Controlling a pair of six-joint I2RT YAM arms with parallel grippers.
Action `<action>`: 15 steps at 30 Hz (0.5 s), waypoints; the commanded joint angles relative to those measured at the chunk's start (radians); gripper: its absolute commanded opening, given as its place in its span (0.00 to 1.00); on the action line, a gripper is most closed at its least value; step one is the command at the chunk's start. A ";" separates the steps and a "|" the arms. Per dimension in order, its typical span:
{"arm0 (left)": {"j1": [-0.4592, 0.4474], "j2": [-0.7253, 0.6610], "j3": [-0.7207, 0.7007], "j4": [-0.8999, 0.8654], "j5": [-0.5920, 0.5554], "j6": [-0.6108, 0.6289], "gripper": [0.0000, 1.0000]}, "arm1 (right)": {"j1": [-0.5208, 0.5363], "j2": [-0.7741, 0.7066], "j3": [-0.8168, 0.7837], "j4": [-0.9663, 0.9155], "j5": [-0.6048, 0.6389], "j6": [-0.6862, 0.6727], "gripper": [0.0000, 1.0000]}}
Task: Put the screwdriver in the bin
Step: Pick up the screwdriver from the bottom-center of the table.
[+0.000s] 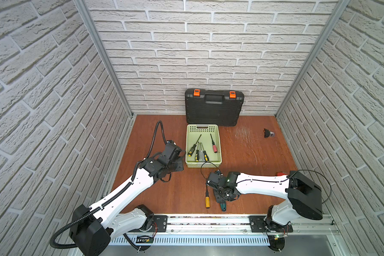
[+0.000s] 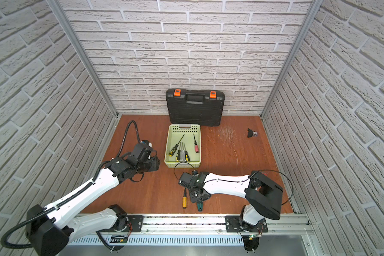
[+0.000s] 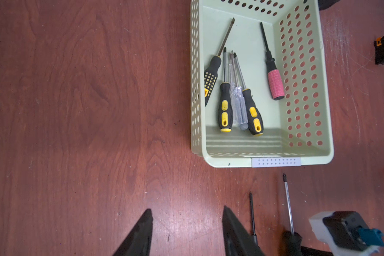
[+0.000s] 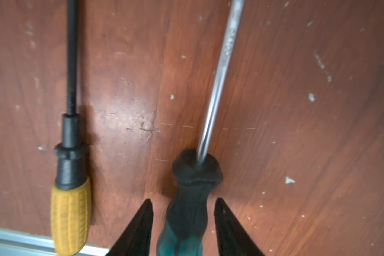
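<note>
Teal-handled screwdriver (image 4: 186, 221) lies flat on the counter (image 1: 164, 195) near the front rail, outside the bin (image 1: 193, 164). Its silver shaft points toward the bin's front wall, and the tip stops close to it without touching. In both top views only the butt of the handle shows from under the right arm.

Right gripper (image 4: 184, 202) is down low over that handle. The jaws are open, one finger either side, and a sliver of counter shows between each finger and the grip. It is not clamped.

Yellow-handled screwdriver (image 4: 70, 217) lies just beside the teal one, roughly parallel and apart from it.

Left gripper (image 3: 187, 211) hangs over bare counter to the left of the bin, jaws parted and empty.

The bin sits mid-counter in front of a black toolcase (image 1: 213, 108) that leans on the back wall. Inside the bin lie six screwdrivers: three black-and-yellow, two clear-handled, one pink-handled (image 3: 275, 85).

A small black object (image 1: 268, 133) sits alone at the far right.
</note>
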 commanded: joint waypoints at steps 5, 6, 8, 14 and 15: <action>-0.007 -0.021 0.003 -0.024 -0.058 0.007 0.52 | 0.006 0.026 -0.012 0.024 0.004 0.024 0.44; -0.007 -0.025 0.000 -0.024 -0.058 0.004 0.52 | 0.006 0.035 -0.013 0.028 0.002 0.021 0.43; -0.007 -0.033 -0.006 -0.025 -0.060 0.000 0.52 | 0.007 0.047 -0.016 0.038 -0.003 0.021 0.39; -0.009 -0.037 -0.001 -0.051 -0.066 0.013 0.52 | 0.006 0.058 -0.020 0.041 -0.005 0.019 0.23; -0.009 -0.036 0.003 -0.053 -0.069 0.017 0.52 | 0.006 0.054 -0.022 0.038 -0.002 0.020 0.19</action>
